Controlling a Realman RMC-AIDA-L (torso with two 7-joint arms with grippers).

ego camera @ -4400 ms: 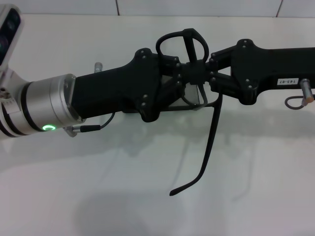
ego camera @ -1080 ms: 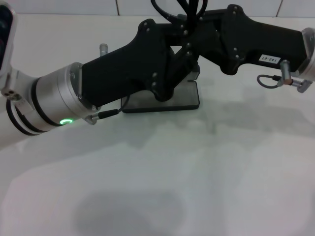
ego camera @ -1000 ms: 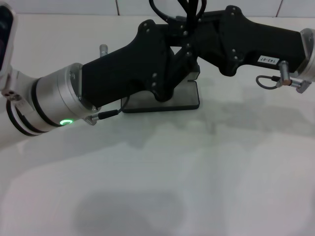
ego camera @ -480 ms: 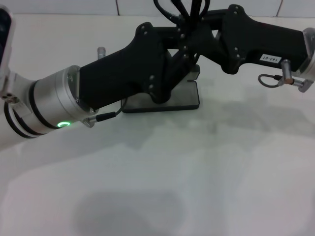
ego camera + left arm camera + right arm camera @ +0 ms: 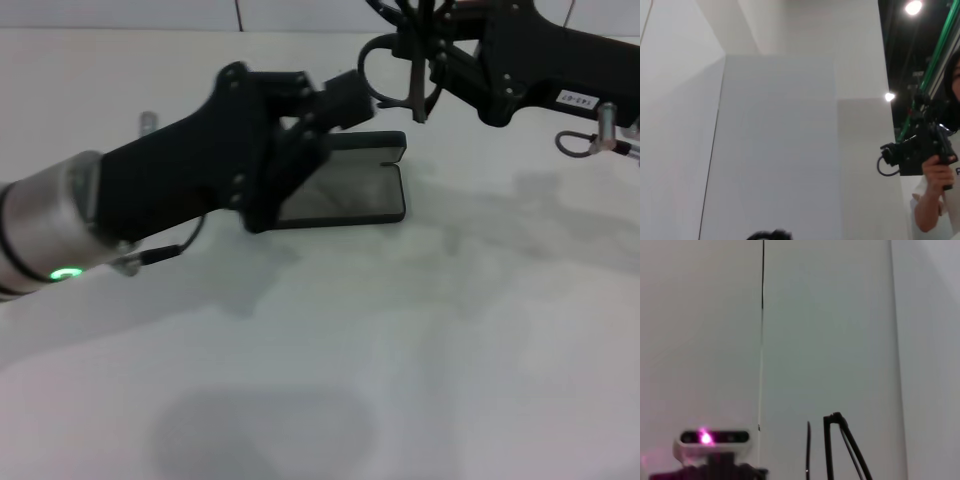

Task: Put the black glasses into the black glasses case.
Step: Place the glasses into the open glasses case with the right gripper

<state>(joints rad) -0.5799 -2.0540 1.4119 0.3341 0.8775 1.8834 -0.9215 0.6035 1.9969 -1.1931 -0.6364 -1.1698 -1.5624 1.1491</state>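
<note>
The black glasses case [image 5: 350, 195] lies open on the white table, grey lining up, with its lid [image 5: 368, 143] standing at the far side. My right gripper [image 5: 428, 55] reaches in from the right and is shut on the black glasses [image 5: 364, 70], holding them in the air just above and beyond the lid. Their slim temple arms also show in the right wrist view [image 5: 840, 440]. My left gripper [image 5: 348, 95] reaches in from the left, over the case's left part, with its tip right beside the glasses' lens rim. I cannot tell whether it touches them.
The white table [image 5: 420, 350] stretches toward me in front of the case. A tiled wall edge runs along the far side. The left wrist view shows a person holding a camera [image 5: 920, 155] off beyond the table.
My left arm has pulled back to the left, uncovering the open case. My right gripper has moved up and slightly right with the glasses, and the two grippers no longer overlap.
</note>
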